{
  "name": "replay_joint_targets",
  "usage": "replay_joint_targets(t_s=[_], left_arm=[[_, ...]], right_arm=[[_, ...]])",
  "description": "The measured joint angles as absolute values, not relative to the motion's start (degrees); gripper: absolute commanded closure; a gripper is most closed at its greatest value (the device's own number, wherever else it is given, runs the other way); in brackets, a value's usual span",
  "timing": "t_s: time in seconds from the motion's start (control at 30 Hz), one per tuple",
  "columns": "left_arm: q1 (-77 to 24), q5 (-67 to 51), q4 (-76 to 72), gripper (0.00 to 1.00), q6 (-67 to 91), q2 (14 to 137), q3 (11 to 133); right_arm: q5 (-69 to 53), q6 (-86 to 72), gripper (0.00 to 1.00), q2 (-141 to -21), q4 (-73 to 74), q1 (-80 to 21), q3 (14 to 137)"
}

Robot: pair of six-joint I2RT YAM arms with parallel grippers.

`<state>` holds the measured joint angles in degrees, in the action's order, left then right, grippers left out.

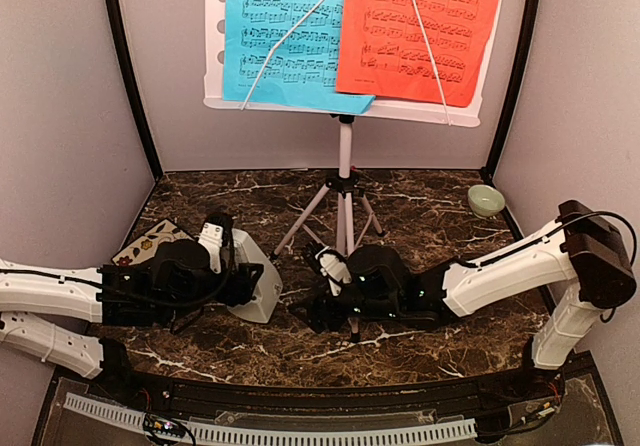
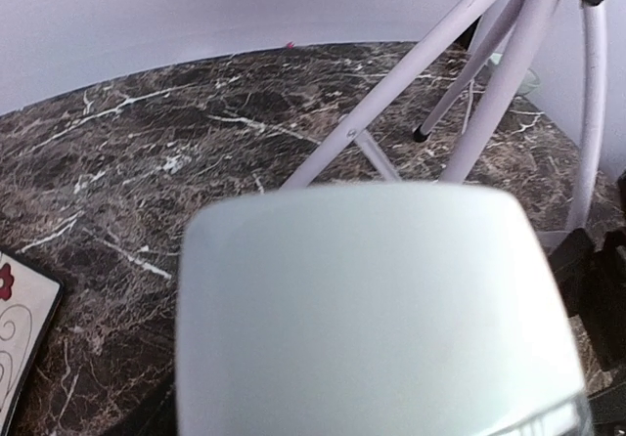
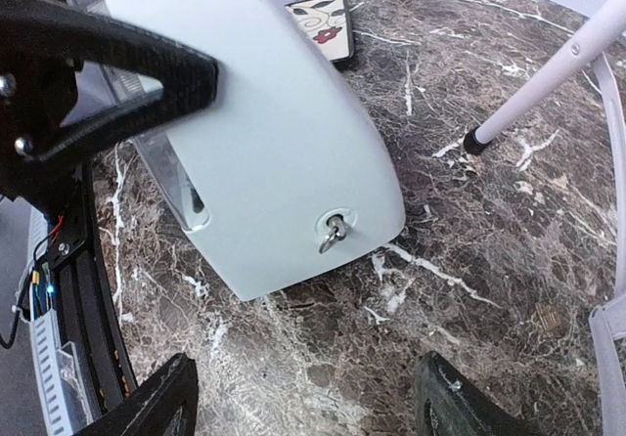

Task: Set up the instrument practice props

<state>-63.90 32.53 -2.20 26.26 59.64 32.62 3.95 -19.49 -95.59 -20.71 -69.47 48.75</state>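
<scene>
Clasping the metronome [image 3: 284, 133], left end effector [image 1: 234, 284]; right end effector [image 3: 303, 389] agape just beside it.

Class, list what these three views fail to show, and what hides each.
Left wrist view: the metronome is too close, just a blur.
Right wrist view: one of the left fingers lies on the metronome; the other is unseen, grip unclear.
Top view: the upper edge cuts off the music stand and sheets.
Top view: the left arm covers part of the coaster.
</scene>
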Motion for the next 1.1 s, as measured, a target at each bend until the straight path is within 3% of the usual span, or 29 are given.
replay_joint_targets(t_s=[0.23, 0.8, 0.97, 1.1], left_arm=[[-63.9, 25.34, -4.75, 0.73, 19.84, 56.16, 32.62], [-63.92, 23.07, -4.82, 0.77, 18.33, 52.16, 32.62], [-64.03, 23.2, -5.08, 0.77, 18.41, 52.27, 32.62], [-64.03, 23.62, -5.56, 0.78, 18.48, 52.53, 32.62]], right_arm=[[4.08, -15.35, 0.42, -96.66, -28.27, -69.47, 47.9], [14.35, -10.57, 0.51, -101.19, -32.08, -72.62, 49.52], [17.89, -9.63, 0.61, -101.49, -32.47, -73.43, 50.3], [19.9, -8.95, 0.81, -101.73, -32.86, -73.49, 50.89]])
